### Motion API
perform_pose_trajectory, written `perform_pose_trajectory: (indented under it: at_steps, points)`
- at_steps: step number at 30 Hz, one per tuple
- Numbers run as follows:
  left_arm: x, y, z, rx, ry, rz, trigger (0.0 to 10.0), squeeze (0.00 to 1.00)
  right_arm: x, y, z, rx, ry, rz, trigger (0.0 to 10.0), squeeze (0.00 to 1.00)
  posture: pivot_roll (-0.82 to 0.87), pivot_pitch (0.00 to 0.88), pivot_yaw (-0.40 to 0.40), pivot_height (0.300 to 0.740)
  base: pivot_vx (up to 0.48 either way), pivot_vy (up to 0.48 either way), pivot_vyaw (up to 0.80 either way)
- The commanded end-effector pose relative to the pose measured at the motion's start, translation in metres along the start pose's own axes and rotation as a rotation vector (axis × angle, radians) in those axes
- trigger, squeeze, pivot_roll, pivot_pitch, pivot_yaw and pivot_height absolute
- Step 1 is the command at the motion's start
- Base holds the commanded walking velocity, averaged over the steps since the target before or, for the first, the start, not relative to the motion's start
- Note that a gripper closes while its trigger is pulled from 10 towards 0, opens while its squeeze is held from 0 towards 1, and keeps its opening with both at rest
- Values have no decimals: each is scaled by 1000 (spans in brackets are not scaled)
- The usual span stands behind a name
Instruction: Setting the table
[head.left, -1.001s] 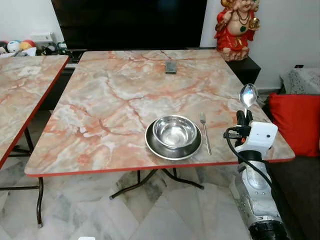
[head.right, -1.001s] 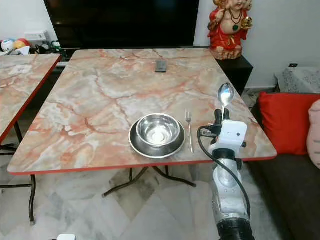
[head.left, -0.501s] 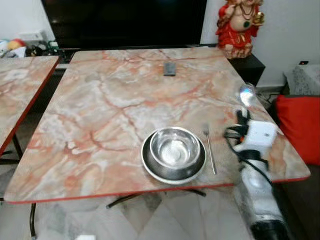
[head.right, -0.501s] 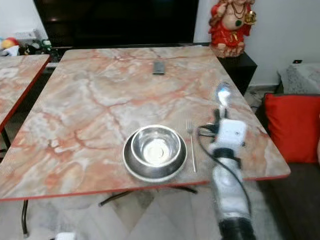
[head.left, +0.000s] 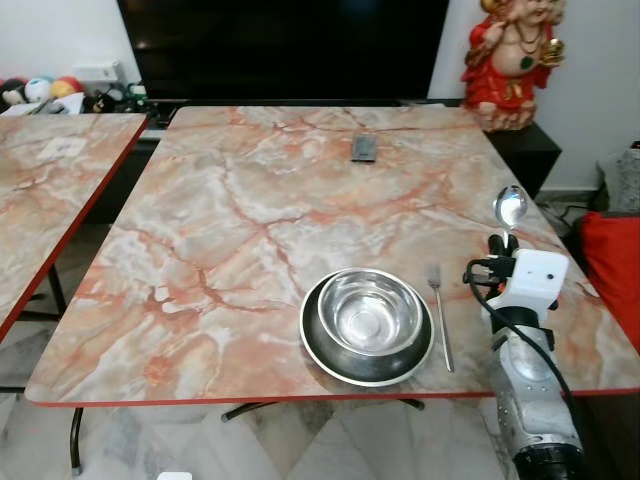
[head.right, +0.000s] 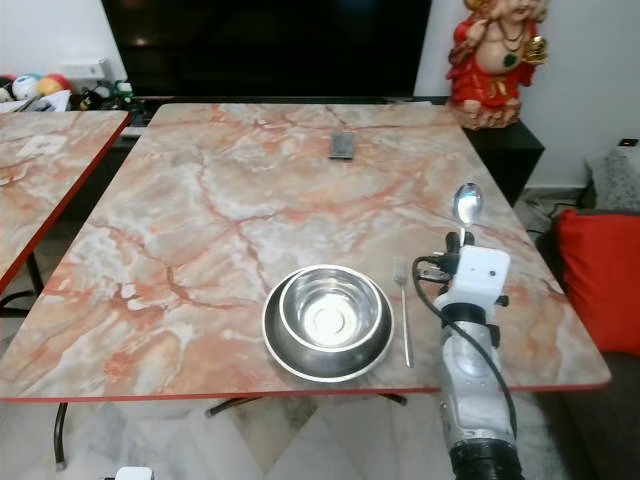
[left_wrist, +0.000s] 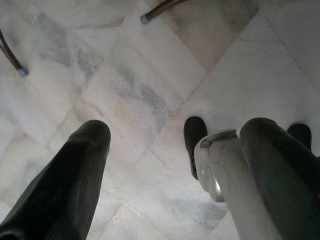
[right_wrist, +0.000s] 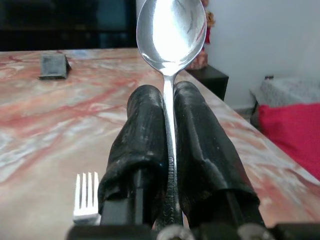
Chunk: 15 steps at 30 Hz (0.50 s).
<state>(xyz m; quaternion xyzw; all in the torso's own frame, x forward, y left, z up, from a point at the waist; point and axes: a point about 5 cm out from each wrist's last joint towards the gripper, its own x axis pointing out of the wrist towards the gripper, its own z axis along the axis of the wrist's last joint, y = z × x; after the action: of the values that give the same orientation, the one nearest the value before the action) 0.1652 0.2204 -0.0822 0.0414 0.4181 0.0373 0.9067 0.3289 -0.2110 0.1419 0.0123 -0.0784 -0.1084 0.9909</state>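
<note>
A marble-patterned table (head.left: 250, 230), veined pink and orange with a thin red edge, stands before me on a pale marble-tiled floor (left_wrist: 150, 100). A dark screen (head.left: 280, 45) fills the wall behind it, a glossy red figurine (head.left: 515, 60) stands on a dark cabinet at the far right corner, and a second table (head.left: 50, 180) of the same top stands to my left.

Near the front edge sits a round steel plate (head.left: 313, 345) with a shiny steel bowl (head.left: 368, 312) nested in it. Just to the right of the plate lies a slim metal fork (head.left: 440, 320), tines pointing away from me. A small dark flat object (head.left: 364, 148) lies far back on the table; I cannot tell what it is.

My right gripper (right_wrist: 170, 130) is raised over the table's right side, beyond the fork. Its two padded, matte black fingers (right_wrist: 137, 140) are pressed together on the handle of a polished spoon (right_wrist: 171, 32), which stands upright with its oval bowl above the fingertips. My wrist camera shows that pinch close up, with the fork's tines below.

My left gripper (left_wrist: 165, 165) hangs low over the floor, fingers spread wide apart and holding nothing, with my foot visible beyond it.
</note>
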Motion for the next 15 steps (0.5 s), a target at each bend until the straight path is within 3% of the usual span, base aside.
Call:
perform_pose_trajectory:
  at_steps: [1, 5, 8, 15]
  points:
    - [-3, 2, -10, -10, 36, 3, 10000, 0, 0, -6, -3, 15, 66, 10, 10000, 0, -9, 99, -12, 740, 0, 0, 0]
    - [-3, 3, -11, -9, 40, 2, 10000, 0, 1, -6, -9, 39, 146, 92, 10000, 0, -11, 100, -12, 740, 0, 0, 0]
    - [-3, 2, -11, -10, 41, 0, 10000, 0, -1, -7, -22, -24, 256, 148, 10000, 0, -11, 97, -11, 740, 0, 0, 0]
    - [-2, 1, -8, -8, 42, -3, 10000, 0, -5, 0, -37, 1, 384, 226, 10000, 0, -14, 94, -7, 740, 0, 0, 0]
